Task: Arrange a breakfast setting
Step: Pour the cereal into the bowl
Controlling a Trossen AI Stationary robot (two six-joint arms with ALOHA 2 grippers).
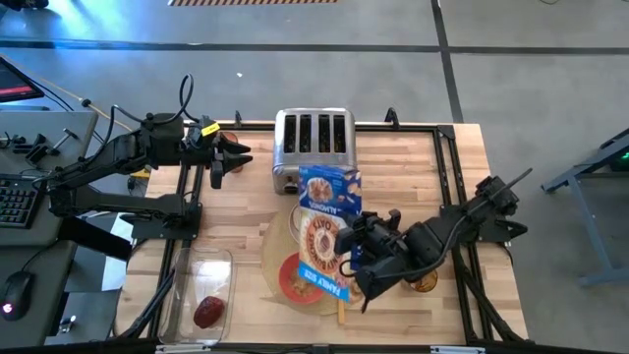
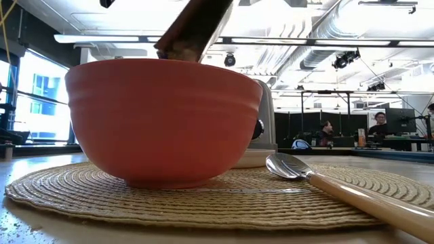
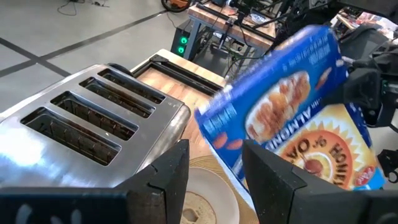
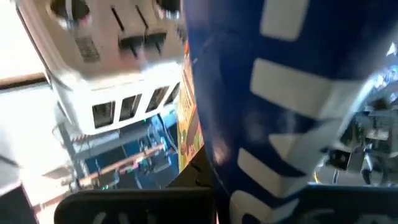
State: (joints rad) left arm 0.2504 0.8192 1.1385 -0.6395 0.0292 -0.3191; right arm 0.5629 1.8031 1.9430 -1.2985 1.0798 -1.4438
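A red bowl (image 2: 163, 118) stands on the round tan placemat (image 2: 224, 193), and it also shows in the high view (image 1: 287, 279). The wooden-handled spoon (image 2: 319, 179) lies on the mat beside it. A white plate (image 3: 214, 193) with a round toast slice (image 3: 194, 210) sits near the silver toaster (image 1: 314, 143). The dark red fruit (image 1: 208, 312) lies in the clear tub (image 1: 197, 270). My right gripper (image 1: 359, 256) is shut on a blue and yellow cereal box (image 1: 324, 221) tilted over the bowl. My left gripper (image 1: 231, 159) is open and empty at the toaster's left. My right gripper pinches the cereal box between its two fingers by a thin edge, coming level from the table's right. The box (image 4: 280, 112) is lifted clear and tipped, and its lower end (image 2: 196, 27) hangs just above the bowl's rim.
The toaster stands at the table's far middle, close behind the plate and the box. The tub lies at the near left corner. A small brown thing (image 1: 425, 283) sits under my right arm. People sit at desks in the room beyond (image 2: 376, 125).
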